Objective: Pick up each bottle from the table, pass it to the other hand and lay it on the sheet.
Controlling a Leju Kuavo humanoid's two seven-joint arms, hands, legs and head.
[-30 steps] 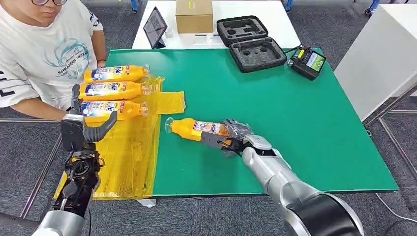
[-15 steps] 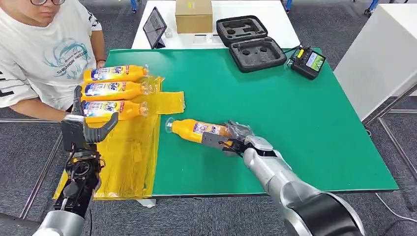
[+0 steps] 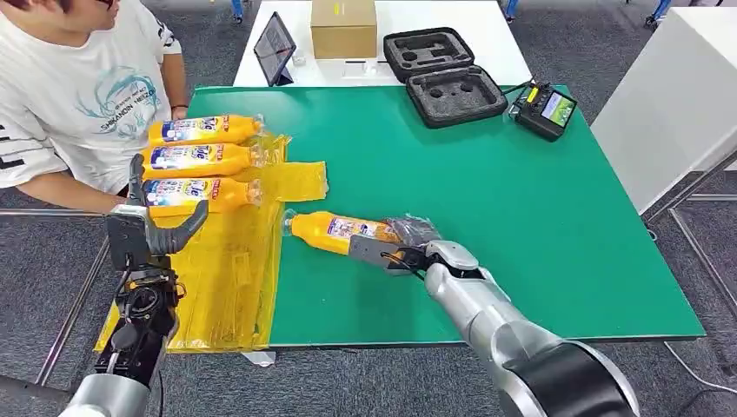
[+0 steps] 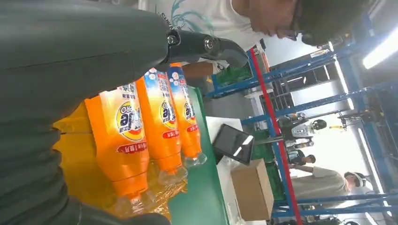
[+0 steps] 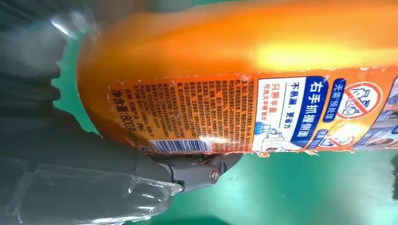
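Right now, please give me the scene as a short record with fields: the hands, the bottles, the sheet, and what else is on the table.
right hand: grips the base end of the fourth bottle, cap end toward the sheet
left hand: holds nothing, fingers apart, over the sheet's near-left part
sheet: yellow sheet on the left side of the green table
bottles on sheet: three orange bottles lying side by side at its far end
far edge of table: open black foam case, black controller
person: white shirt, beside the table's left end
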